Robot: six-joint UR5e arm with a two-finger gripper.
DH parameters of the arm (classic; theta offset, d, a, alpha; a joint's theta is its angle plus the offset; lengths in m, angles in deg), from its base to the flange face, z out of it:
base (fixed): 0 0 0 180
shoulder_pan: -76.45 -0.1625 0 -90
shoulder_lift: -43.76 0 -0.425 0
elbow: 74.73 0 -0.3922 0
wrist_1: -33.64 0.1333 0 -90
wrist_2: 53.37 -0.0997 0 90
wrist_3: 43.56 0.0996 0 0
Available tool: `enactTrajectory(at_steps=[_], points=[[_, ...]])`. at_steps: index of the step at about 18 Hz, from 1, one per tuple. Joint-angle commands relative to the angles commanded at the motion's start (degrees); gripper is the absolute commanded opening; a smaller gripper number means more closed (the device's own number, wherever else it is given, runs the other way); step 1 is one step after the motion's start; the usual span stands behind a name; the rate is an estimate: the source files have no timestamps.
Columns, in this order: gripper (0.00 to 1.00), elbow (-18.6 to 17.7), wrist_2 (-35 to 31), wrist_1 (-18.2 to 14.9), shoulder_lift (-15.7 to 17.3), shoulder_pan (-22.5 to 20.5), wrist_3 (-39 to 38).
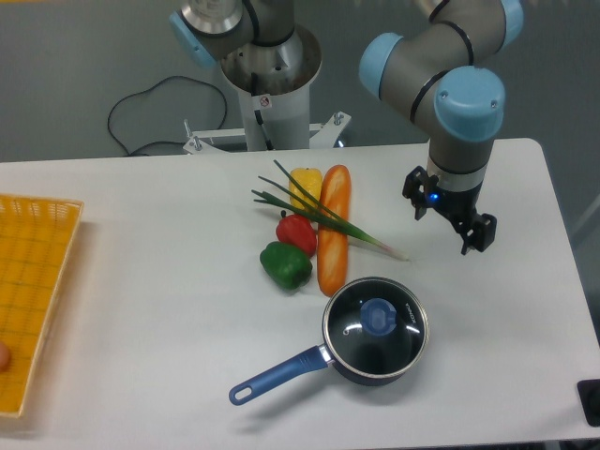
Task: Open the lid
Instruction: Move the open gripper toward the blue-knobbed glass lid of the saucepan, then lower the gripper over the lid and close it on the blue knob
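Observation:
The lid (375, 322) is round dark glass with a shiny rim and a blue knob (378, 316) at its centre. It rests flat on a dark-blue saucepan (356, 366) whose long handle (277, 373) points to the lower left. My gripper (448, 223) hangs above the table up and to the right of the lid, well apart from it. Its two black fingers are spread and hold nothing.
A baguette (333, 230), a green pepper (285, 265), a red pepper (296, 232), a yellow pepper (304, 183) and a spring onion (328, 220) lie just behind the pan. A yellow basket (33, 291) sits at the left edge. The robot base (272, 80) stands at the back.

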Motion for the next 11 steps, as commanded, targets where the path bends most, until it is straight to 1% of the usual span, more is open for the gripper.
enactTrajectory(at_steps=[2,4,7,9,11], points=[[1.00,1.6,0.3,0.2,-2.0,1.0,1.1],[1.00,3.1,0.4,0.4,-3.9,3.0,3.8],[1.00,5.5,2.4,0.6,-7.0,4.7,6.5],[1.00,6.7,4.4,0.6,-7.8,4.9,8.6],[1.00,6.8,6.5,1.1,-8.0,4.9,11.1]])
